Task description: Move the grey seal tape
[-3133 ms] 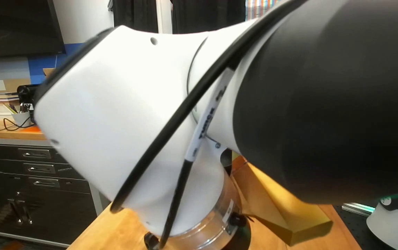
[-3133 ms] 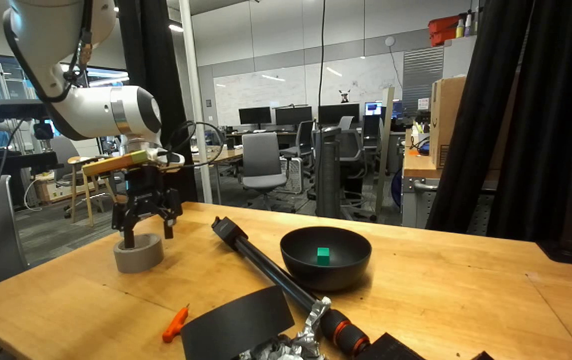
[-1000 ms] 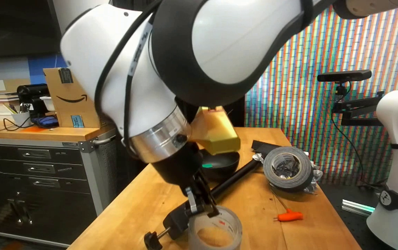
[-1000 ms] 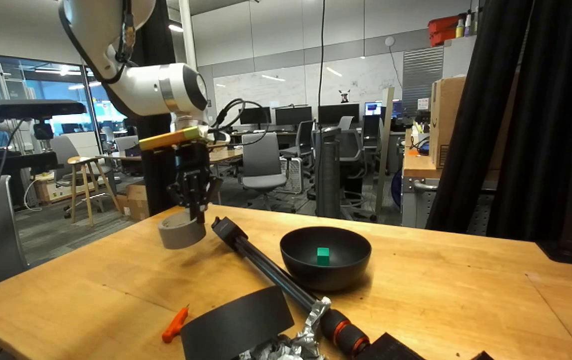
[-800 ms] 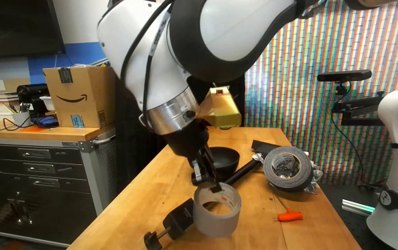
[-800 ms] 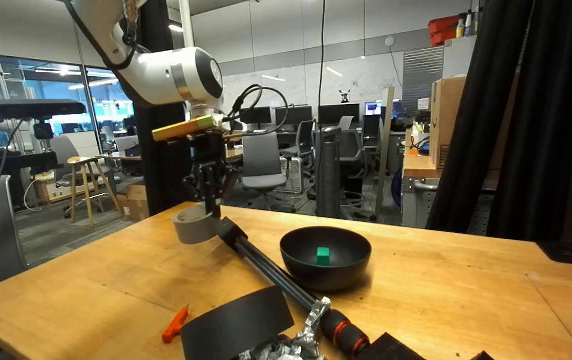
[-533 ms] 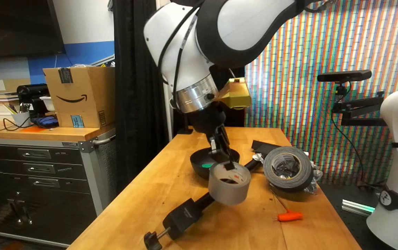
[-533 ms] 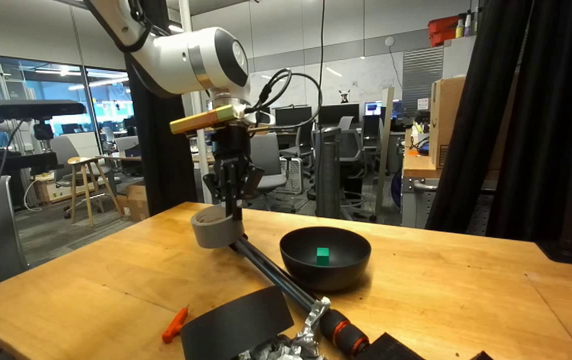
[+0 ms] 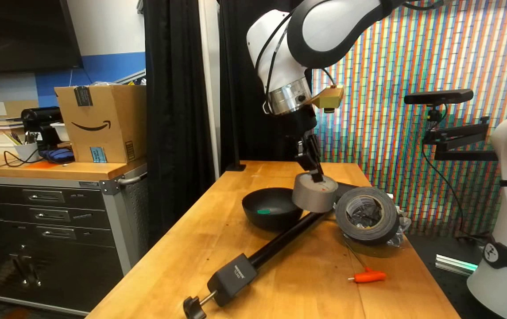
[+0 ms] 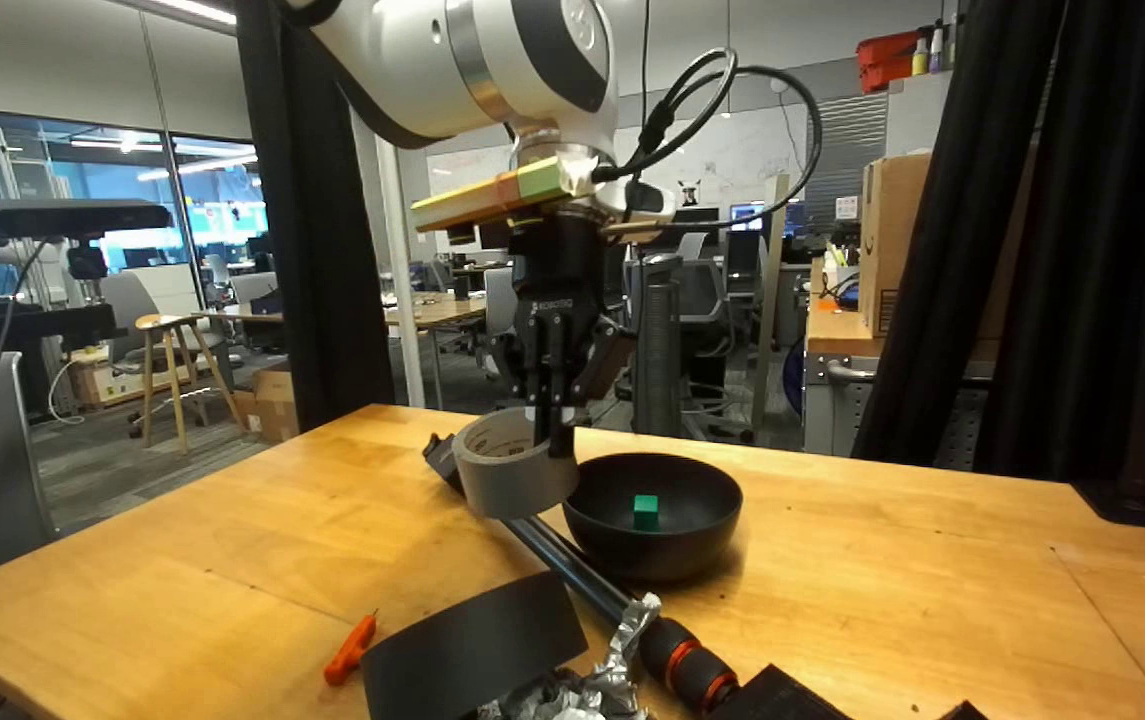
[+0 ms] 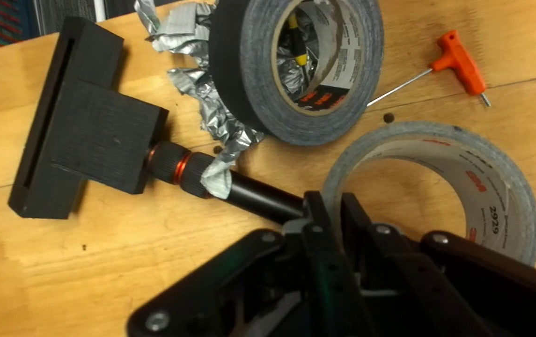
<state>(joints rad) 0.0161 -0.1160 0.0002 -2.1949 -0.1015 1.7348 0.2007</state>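
The grey seal tape (image 10: 517, 488) is a wide ring held off the table, tilted a little, with red print inside its pale core. My gripper (image 11: 331, 202) is shut on its wall, with one of the fingers (image 11: 351, 206) inside the ring and the other outside. In the wrist view the roll (image 11: 527, 210) extends to the right of the jaws, and table wood shows through its hole. Both exterior views show it hanging beside the black bowl (image 10: 652, 550), over the black pole (image 9: 275, 246). My gripper (image 9: 318, 177) points downward from above.
A green cube (image 10: 646, 512) sits inside the bowl. A larger black tape roll (image 11: 263, 75) with crumpled silver foil (image 11: 221, 117) lies by the pole's far end. Near it is an orange-handled tool (image 9: 368, 276). A clamp block (image 9: 233, 279) ends the pole.
About three seconds ago the roll stood on the table between open jaws. Since then the gripper has shut on its wall, lifted it and carried it to beside the bowl.
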